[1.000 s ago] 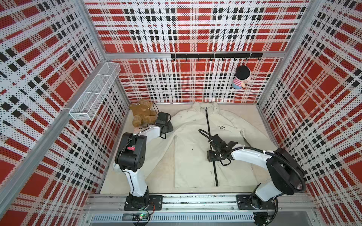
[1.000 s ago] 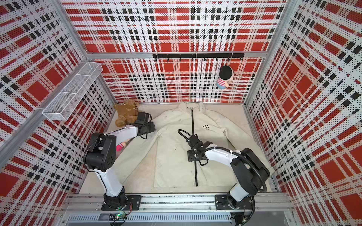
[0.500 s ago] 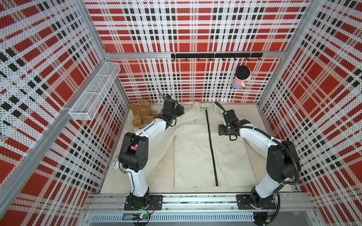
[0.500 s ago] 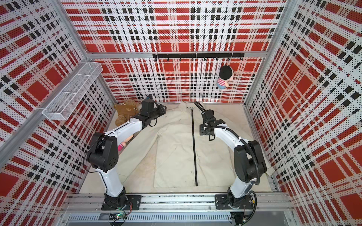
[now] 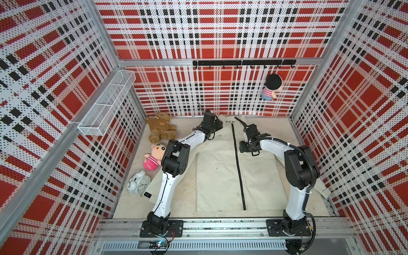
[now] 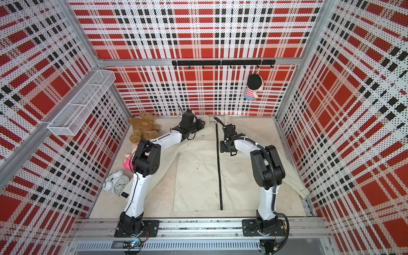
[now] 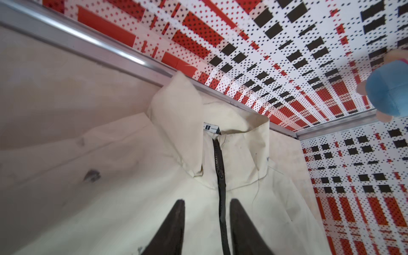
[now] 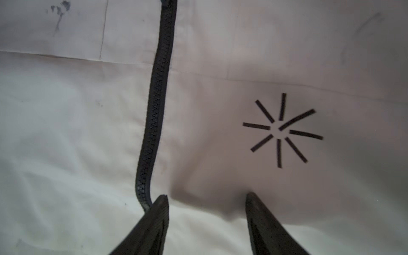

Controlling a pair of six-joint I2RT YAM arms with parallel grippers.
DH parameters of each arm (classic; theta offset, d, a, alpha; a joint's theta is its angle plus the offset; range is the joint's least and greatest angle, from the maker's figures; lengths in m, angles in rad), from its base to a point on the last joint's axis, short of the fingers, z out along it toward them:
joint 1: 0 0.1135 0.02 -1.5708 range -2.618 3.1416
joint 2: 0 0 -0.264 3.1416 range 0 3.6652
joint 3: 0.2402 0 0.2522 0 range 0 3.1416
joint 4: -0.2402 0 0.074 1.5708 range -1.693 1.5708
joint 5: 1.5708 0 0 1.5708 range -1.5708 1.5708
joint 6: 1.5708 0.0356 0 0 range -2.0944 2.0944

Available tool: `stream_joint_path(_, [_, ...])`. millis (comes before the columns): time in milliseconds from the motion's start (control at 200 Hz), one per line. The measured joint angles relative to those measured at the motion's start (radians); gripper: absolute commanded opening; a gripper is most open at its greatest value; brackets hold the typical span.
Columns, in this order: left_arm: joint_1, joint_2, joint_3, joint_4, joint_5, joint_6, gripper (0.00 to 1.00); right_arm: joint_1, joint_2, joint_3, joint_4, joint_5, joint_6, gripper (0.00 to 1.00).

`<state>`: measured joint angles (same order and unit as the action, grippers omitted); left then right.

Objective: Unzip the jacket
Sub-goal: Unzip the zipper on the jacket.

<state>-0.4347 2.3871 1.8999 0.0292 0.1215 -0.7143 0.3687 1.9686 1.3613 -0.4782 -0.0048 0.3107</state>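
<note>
The jacket [image 5: 220,167] lies flat on the tabletop [image 5: 273,125] with its front up. Its collar [image 7: 220,114] is by the back wall and its bottom edge is near the robot. The black zipper [image 5: 239,167] runs down the middle as one long line.

The left gripper [image 7: 207,201] is over the shoulder, just left of the collar. Its two fingers [image 7: 174,220] are a little way apart. The zipper lies to the right of them, and they hold nothing. They do not touch the cloth.

The right gripper [image 8: 206,195] is on the other side of the zipper, lower down on the chest. Its fingers [image 8: 262,220] are spread wider and hold nothing. One fingertip is right on the zipper. The cloth between the fingers is a bit wrinkled. The black star mark [image 8: 281,130] is near the fingertips.

A brown teddy bear [image 5: 160,129], a pink doll [image 5: 153,157] and a white clock [image 5: 139,183] lie beside the jacket on the robot's left. Another doll [image 5: 271,87] hangs on the back wall.
</note>
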Motion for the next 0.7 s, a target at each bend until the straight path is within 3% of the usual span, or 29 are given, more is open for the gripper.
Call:
stream_joint_path(110, [0.005, 0.060, 0.110, 0.001, 0.043, 0.039, 1.00, 0.026, 0.044, -0.001, 0.019, -0.002, 0.008, 0.49])
stream_joint_path(261, [0.018, 0.158, 0.345, -0.073, 0.069, 0.167, 0.98, 0.035, 0.021, -0.064, 0.086, -0.010, 0.027, 0.47])
stream_joint_path(376, [0.026, 0.204, 0.484, -0.149, 0.069, 0.276, 1.00, 0.035, -0.037, -0.145, 0.125, -0.026, 0.045, 0.56])
stream_joint_path(531, [0.033, 0.216, 0.510, -0.212, 0.074, 0.320, 0.97, 0.035, -0.182, -0.243, 0.124, -0.007, 0.055, 0.61])
stream_joint_path(701, [0.021, 0.319, 0.573, -0.277, 0.081, 0.291, 0.95, 0.033, -0.354, -0.236, 0.127, 0.042, 0.047, 0.62])
